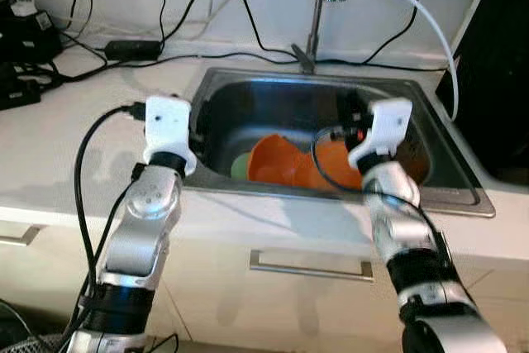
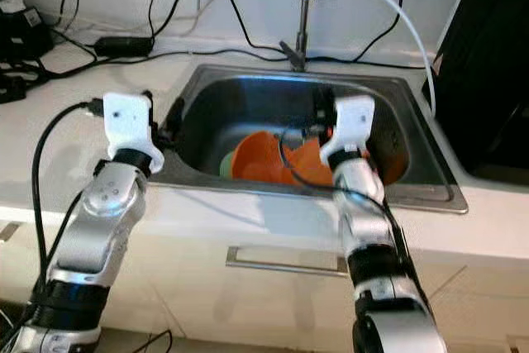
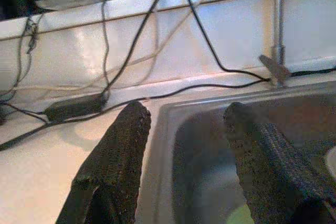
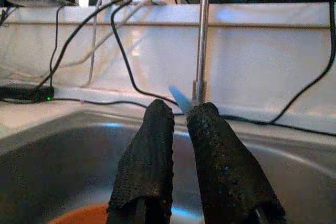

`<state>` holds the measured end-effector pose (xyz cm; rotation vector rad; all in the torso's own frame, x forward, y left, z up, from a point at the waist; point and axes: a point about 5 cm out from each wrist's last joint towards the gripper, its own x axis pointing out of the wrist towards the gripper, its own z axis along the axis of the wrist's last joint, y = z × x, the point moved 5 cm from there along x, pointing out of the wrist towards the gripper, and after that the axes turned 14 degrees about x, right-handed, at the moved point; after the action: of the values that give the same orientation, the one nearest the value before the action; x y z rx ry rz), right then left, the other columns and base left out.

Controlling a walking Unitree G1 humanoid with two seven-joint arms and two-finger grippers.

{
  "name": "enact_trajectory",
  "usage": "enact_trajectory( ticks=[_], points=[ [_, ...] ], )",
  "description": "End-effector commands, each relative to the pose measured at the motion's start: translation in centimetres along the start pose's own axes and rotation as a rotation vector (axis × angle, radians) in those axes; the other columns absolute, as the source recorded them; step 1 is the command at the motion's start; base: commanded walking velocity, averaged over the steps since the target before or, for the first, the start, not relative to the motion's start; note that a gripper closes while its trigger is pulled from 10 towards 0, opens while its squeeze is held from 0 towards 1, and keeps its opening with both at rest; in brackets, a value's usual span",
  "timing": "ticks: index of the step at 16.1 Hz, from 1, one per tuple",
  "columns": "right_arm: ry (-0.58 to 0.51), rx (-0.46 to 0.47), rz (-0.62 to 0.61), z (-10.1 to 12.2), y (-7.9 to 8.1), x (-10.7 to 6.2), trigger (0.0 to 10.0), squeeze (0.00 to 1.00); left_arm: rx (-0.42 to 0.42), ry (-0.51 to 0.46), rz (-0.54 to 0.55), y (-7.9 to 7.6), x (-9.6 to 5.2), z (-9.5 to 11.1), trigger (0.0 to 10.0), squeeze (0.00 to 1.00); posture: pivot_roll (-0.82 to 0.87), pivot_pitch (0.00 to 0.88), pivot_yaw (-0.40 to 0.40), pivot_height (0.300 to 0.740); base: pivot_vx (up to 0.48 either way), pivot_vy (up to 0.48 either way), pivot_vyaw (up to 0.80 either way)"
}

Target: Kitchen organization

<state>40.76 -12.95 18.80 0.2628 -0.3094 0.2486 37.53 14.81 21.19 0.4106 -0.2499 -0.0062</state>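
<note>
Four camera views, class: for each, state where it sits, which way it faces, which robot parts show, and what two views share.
Left eye view: head, looking down at the stainless steel sink holding orange plastic bowls; both silver arms.
Right eye view: same scene, shifted slightly.
Left wrist view: along the open left gripper, astride the sink's rim.
Right wrist view: along the right gripper, toward the upright metal faucet.
Shared: all show the sink.

Both silver arms bent up and reaching forward to the sink (image 1: pixel 463 196). Left gripper (image 3: pixel 184 129) poised over the sink's left rim, fingers (image 3: pixel 113 166) spread wide apart. Right gripper (image 4: pixel 181 116) raised above the basin, fingers (image 4: pixel 149 161) nearly together, slim gap between.
</note>
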Motion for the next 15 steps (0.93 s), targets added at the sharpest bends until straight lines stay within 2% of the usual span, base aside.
enact_trajectory(
  ticks=[1, 5, 13, 15],
  points=[
    [-0.019, 0.007, -0.009, 0.4, -0.4, -0.4, 10.0, 0.00, 0.001, 0.023, 0.035, 0.4, -0.4, -1.3, 10.0, 0.00, 0.10, 0.008, -0.001, 0.740, 0.000, 0.000, 0.00],
    [-0.036, 0.030, -0.055, 0.7, -1.4, -1.4, 10.0, 0.00, 0.026, 0.018, 0.078, 0.8, -0.8, -2.0, 10.0, 0.00, 0.09, 0.015, 0.001, 0.740, 0.000, 0.000, 0.00],
    [-0.033, 0.036, -0.048, 0.9, -1.1, -1.3, 10.0, 0.00, 0.027, 0.013, 0.103, 0.8, -0.9, -2.2, 10.0, 0.00, 0.08, 0.009, -0.003, 0.740, 0.000, 0.000, 0.00],
    [-0.026, 0.036, -0.045, 0.7, -1.0, -1.3, 10.0, 0.00, 0.037, 0.015, 0.104, 0.8, -0.8, -2.2, 10.0, 0.00, 0.08, 0.007, -0.003, 0.740, 0.000, -0.366, 0.00]
  ],
)
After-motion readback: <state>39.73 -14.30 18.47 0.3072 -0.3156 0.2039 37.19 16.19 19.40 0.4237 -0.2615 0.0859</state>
